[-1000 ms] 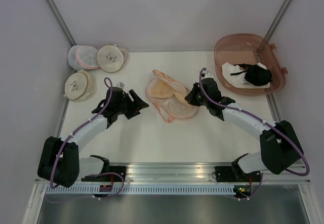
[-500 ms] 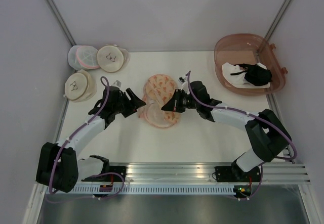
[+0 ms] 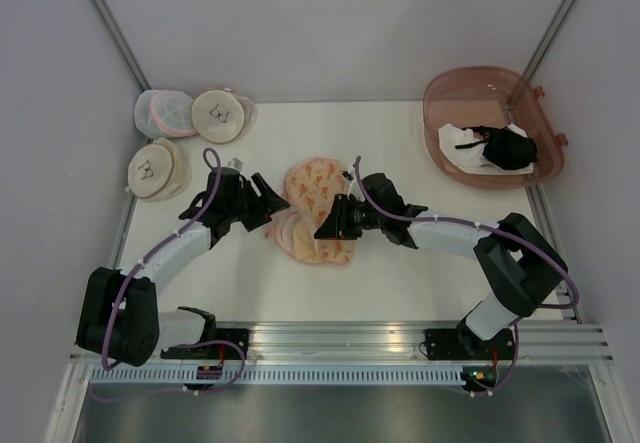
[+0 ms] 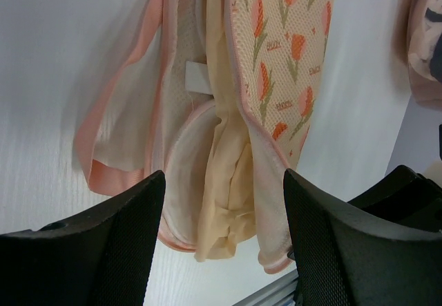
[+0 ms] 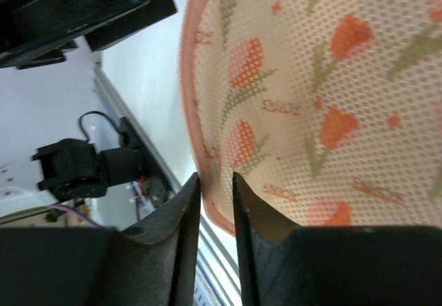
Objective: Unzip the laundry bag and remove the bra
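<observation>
The peach laundry bag [image 3: 318,191] lies mid-table, unzipped and folded over on itself, its orange-print mesh side up. My right gripper [image 3: 326,227] is slightly open around the bag's pink rim [image 5: 215,194] at its near edge and holds that flap up. In the left wrist view the bag [image 4: 283,64] gapes open and the beige bra [image 4: 224,182] hangs out between its layers. My left gripper [image 3: 274,205] is open and empty just left of the bag, its jaws wide apart either side of the bra's end [image 4: 224,240].
A brown tub [image 3: 455,88] at the back right holds a white cloth [image 3: 462,141] and a black garment [image 3: 507,149]. Round pouches [image 3: 222,115] sit at the back left. A metal rail [image 3: 340,338] runs along the near edge.
My right gripper has pulled the bag's edge leftward and toward the near side, folding the bag over so its print side faces up. My left gripper has barely moved, still open.
</observation>
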{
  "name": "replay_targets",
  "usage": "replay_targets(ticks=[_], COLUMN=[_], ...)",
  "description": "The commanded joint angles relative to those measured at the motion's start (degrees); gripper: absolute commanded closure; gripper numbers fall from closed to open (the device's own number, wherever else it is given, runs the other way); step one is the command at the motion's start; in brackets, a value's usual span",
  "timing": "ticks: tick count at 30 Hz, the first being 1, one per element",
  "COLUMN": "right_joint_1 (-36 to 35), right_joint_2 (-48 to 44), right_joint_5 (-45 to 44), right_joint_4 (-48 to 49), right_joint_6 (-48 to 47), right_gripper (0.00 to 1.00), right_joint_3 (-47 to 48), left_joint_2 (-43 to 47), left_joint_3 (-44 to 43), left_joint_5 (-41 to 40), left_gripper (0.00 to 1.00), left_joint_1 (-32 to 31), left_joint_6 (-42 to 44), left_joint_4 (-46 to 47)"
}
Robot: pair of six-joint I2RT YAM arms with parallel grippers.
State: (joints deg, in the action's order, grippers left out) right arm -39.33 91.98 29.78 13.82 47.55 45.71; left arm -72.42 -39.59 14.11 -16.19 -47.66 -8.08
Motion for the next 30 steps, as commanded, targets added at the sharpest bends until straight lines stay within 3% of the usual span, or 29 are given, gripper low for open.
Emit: replay_targets(ticks=[1, 6, 10, 16, 24, 30], right_joint_1=[-1.97, -3.73, -4.09, -4.09, -1.20, 2.06], right_joint_2=[-0.84, 0.21, 2.23, -1.53, -15.50, -22.46], right_joint_5=[-6.47, -11.93, -17.80, -24.15, -47.22, -64.11], right_joint_4=[-8.36, -13.47, -15.84, -18.22, -19.18, -28.39], right_joint_6=[-7.81, -11.25, -12.74, -14.32, -5.47, 1.57], right_gripper=[0.67, 0.70, 1.00, 1.00, 1.00, 0.99], right_joint_3=[4.81, 9.56, 11.59, 11.06, 2.64, -0.54], left_joint_2=[0.26, 3.34, 5.01, 6.42, 7.21, 7.30], left_joint_3=[-2.16, -1.80, -1.28, -0.05, 0.22, 0.13], left_joint_5=[0.66, -1.19, -1.45, -1.10, -0.57, -0.22], left_gripper=[0.27, 0.26, 0.26, 0.26, 0.26, 0.26], left_joint_1=[0.36, 0.89, 1.68, 3.17, 3.70, 3.88], left_joint_6=[0.90, 1.25, 1.78, 2.13, 2.48, 2.48], left_joint_4=[1.48, 0.61, -0.36, -0.89, -1.41, -1.77])
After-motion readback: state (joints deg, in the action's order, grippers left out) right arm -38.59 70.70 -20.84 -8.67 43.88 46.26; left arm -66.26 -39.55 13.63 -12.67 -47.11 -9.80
